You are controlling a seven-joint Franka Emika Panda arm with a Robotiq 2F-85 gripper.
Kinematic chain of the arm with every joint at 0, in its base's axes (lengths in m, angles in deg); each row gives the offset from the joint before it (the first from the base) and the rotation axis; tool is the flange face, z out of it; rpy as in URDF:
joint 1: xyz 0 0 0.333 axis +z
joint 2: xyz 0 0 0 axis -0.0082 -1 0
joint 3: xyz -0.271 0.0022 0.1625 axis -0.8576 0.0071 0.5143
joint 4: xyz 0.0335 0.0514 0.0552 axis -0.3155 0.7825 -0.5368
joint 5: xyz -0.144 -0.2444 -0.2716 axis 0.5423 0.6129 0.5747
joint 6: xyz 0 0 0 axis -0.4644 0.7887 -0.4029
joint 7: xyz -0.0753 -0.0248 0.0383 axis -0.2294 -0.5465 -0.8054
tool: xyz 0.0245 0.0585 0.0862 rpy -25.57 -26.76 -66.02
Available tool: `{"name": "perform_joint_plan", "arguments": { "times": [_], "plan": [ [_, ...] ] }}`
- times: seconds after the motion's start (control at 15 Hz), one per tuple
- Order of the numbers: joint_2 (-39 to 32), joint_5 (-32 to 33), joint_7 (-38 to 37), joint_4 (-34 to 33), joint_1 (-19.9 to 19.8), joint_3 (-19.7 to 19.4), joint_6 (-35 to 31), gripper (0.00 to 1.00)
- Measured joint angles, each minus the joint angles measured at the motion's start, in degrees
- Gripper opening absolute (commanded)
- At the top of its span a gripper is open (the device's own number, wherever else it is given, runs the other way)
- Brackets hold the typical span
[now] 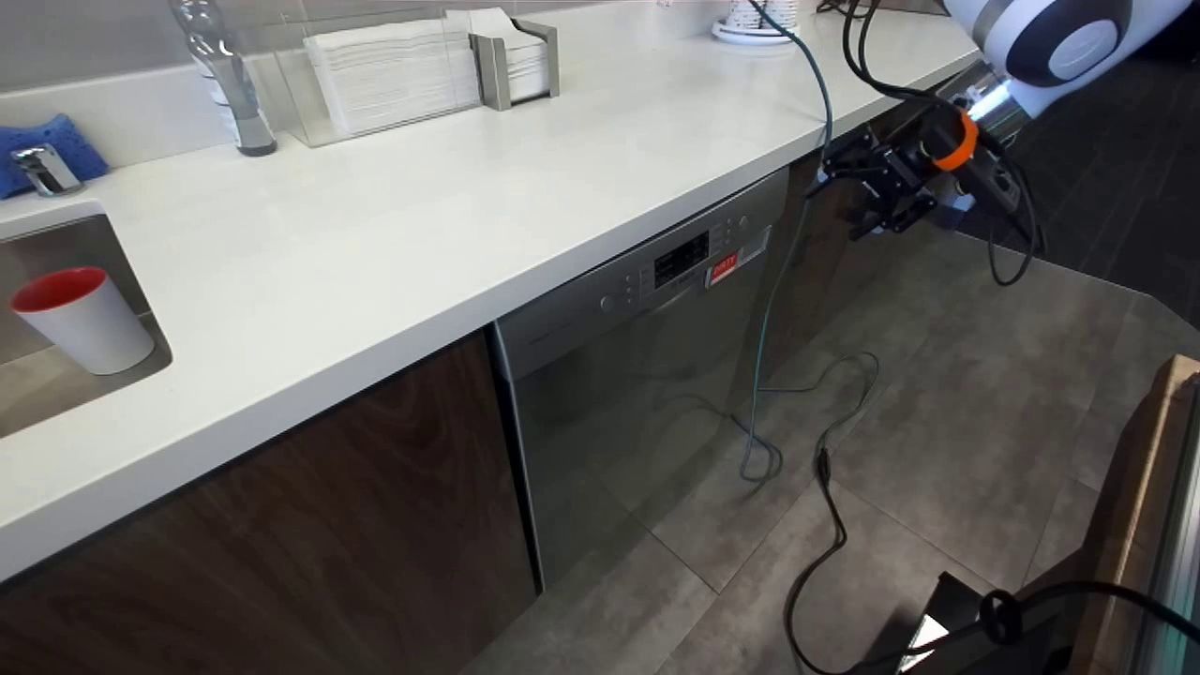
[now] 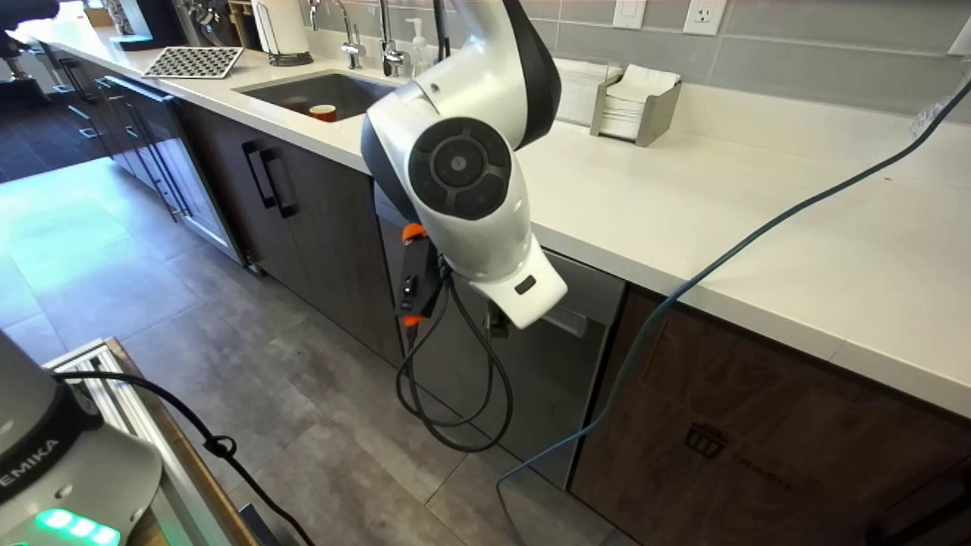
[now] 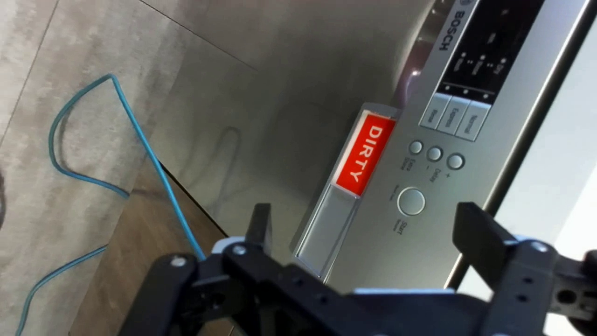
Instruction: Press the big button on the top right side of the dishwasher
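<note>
The dishwasher (image 1: 609, 441) has a grey steel front and shows in both exterior views (image 2: 561, 364). Its top strip holds a dark display (image 3: 494, 51), several small buttons and one big round Start button (image 3: 411, 201). The big button also shows small at the strip's far end in an exterior view (image 1: 743, 223). My gripper (image 3: 364, 219) is open and empty, apart from the panel. In the wrist view the big button appears between the fingertips, slightly above their line. In an exterior view the gripper (image 1: 834, 208) hangs beyond the button's end of the dishwasher. The arm mostly hides it in an exterior view.
The white countertop (image 1: 375, 253) overhangs the panel. A red DIRTY sign (image 3: 365, 154) in a clear holder sits beside the buttons. A blue-green cable (image 1: 764, 337) hangs near the gripper. Wooden cabinets (image 1: 309, 525) flank the dishwasher. A napkin holder (image 1: 492, 70) stands on the counter.
</note>
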Motion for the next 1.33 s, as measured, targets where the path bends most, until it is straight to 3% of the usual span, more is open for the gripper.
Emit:
{"name": "perform_joint_plan", "arguments": {
  "times": [0.4, 0.8, 1.33],
  "plan": [
    [6.62, 11.16, -4.45, 5.56, 0.54, 3.01, -4.26, 1.0],
    [12.69, 19.46, -9.78, 10.46, 4.99, 4.7, -11.93, 1.0],
    [12.77, 19.64, -10.22, 10.77, 5.24, 4.74, -12.29, 1.0]
  ]
}}
